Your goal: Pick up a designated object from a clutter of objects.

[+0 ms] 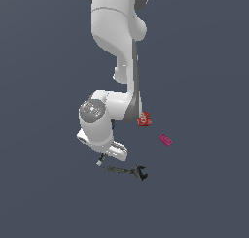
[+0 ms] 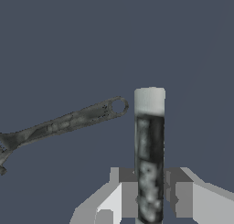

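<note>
The black marker with a white end (image 2: 149, 136) stands between my gripper's (image 2: 150, 193) two grey fingers, which press on both sides of its black body. The white end sticks out past the fingertips. In the exterior view the gripper (image 1: 102, 159) hangs low under the white arm, and only the marker's white end and a short piece of its black body show below it. The dark grey wrench (image 1: 127, 171) lies just beside the gripper, toward the exterior view's right; it also shows in the wrist view (image 2: 68, 122), apart from the marker.
A red box (image 1: 144, 119) lies next to the arm's lower link. A pink block (image 1: 165, 140) lies further to the exterior view's right. The dark round lump is hidden. The floor is plain dark grey.
</note>
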`<state>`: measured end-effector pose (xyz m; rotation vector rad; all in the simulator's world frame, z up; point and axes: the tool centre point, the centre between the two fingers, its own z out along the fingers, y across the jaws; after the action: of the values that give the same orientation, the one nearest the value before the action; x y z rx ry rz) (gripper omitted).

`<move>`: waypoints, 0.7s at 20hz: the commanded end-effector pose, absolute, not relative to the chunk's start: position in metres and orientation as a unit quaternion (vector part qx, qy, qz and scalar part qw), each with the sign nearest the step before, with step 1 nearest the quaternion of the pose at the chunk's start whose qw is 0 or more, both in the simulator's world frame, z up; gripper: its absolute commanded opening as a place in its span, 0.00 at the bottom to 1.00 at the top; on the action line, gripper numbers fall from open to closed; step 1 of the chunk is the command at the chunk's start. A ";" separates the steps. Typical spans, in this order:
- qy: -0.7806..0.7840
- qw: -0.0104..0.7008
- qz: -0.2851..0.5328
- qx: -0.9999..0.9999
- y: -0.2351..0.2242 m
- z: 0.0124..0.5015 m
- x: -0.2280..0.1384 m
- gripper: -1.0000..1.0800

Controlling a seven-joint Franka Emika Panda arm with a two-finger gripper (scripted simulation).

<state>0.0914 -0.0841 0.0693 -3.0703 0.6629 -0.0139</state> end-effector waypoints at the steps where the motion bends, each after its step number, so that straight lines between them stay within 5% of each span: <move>1: 0.211 0.000 -0.005 -0.977 -0.079 0.087 0.082 0.00; 14: 0.211 0.000 -0.003 -0.978 -0.051 0.185 0.024 0.00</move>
<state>0.0312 -0.0543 0.1729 -3.0702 0.6613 -0.0095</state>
